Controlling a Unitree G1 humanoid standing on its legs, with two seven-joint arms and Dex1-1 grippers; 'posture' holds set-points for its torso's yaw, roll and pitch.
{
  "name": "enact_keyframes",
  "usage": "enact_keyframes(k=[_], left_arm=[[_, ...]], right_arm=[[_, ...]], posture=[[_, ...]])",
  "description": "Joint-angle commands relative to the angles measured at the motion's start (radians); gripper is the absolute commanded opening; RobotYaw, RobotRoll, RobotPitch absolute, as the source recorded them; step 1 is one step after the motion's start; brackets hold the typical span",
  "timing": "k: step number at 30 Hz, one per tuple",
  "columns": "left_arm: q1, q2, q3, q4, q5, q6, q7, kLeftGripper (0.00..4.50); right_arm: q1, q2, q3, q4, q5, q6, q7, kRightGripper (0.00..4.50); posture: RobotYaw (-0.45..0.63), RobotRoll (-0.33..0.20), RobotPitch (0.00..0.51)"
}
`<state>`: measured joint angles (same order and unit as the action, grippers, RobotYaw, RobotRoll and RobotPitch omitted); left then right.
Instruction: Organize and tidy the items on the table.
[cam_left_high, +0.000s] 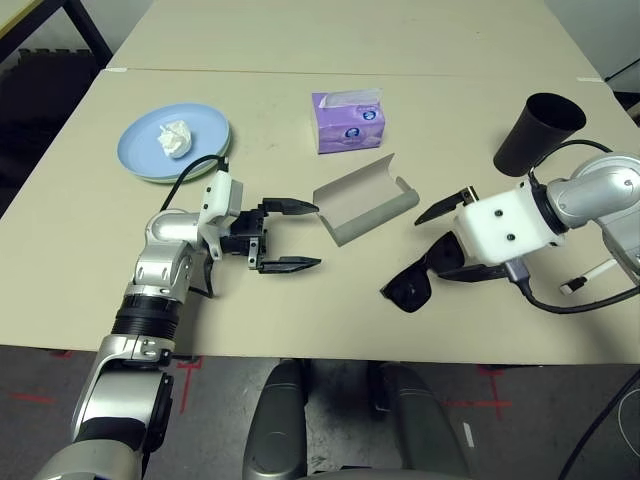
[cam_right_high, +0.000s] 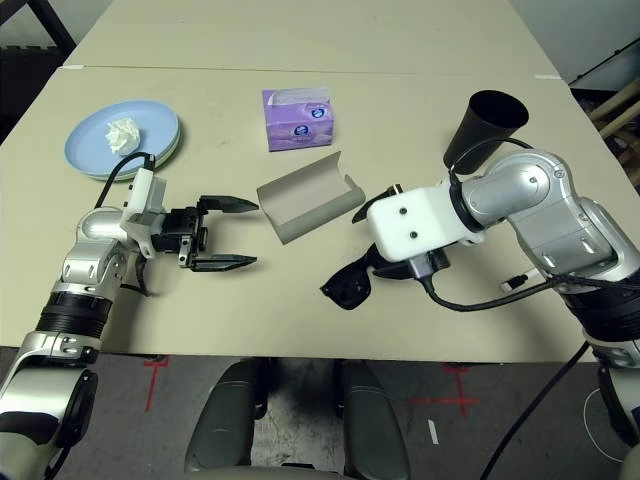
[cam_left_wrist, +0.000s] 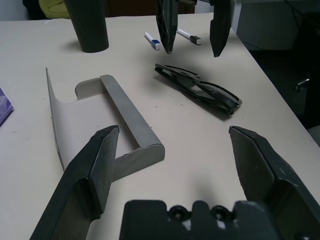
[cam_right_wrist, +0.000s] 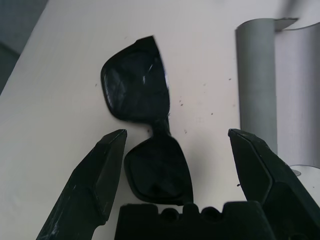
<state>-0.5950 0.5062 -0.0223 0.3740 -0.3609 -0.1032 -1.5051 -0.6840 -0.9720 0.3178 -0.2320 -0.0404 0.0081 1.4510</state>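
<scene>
black sunglasses (cam_left_high: 412, 285): folded, dark lenses, lying flat on the table (cam_left_high: 300, 120) beside the open grey glasses case (cam_left_high: 362, 198).
right gripper (cam_right_wrist: 175, 150): fingers wide, above the sunglasses, holding nothing.
left gripper (cam_left_high: 290, 236): fingers wide, empty, near the case.

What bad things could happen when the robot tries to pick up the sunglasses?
The right gripper hangs open right above the black sunglasses, so the fingers might press on a lens and scratch it. The open glasses case lies close by, and a sideways push could shove it. The black cup stands near the right arm's elbow and might get knocked over.
</scene>
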Motion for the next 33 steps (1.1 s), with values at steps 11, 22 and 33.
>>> enact_keyframes(k=[11, 22, 33], left_arm=[[0.007, -0.001, -0.046, -0.030, -0.008, 0.031, -0.016, 4.47], [-0.002, -0.002, -0.053, -0.021, -0.004, 0.027, -0.016, 4.47], [0.004, -0.002, -0.052, -0.024, -0.002, 0.026, -0.009, 4.47]], right_arm=[[0.067, -0.004, 0.043, -0.130, -0.201, 0.057, -0.038, 4.50], [0.036, 0.031, 0.070, -0.198, -0.248, 0.084, -0.020, 4.50], [-0.008, 0.051, 0.122, -0.088, -0.306, -0.098, -0.035, 4.50]], posture=[[0.13, 0.000, 0.239], [0.13, 0.000, 0.235], [0.14, 0.000, 0.236]])
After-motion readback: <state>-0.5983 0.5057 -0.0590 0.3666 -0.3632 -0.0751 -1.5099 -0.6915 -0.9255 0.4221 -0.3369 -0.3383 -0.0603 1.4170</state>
